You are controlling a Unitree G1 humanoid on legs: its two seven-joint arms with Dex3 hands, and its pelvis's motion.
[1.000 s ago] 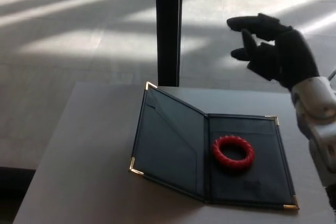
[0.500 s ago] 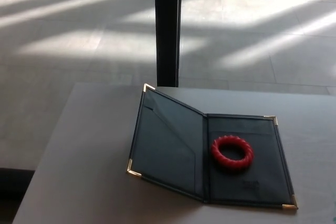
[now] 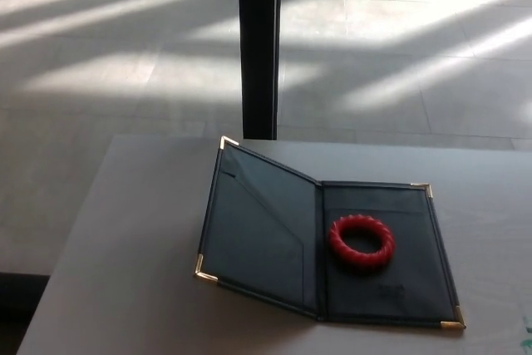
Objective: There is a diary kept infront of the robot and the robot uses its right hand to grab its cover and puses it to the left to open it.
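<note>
- A dark leather diary with gold metal corners (image 3: 274, 247) lies open on the grey table (image 3: 125, 272).
- A red twisted ring (image 3: 361, 241) rests on its right page.
- A black upright post (image 3: 258, 43) stands behind the table.

The diary (image 3: 324, 247) is covered in a dark, leather-like material with a faint sheen, and its corners are capped with shiny gold-coloured metal. A red ring (image 3: 361, 241) with a ridged, twisted surface, seemingly rubber or plastic, is seen at centre right. The bench (image 3: 125, 272) is finished in smooth matt grey. The floor (image 3: 125, 56) is laid with smooth pale tiles.
</note>
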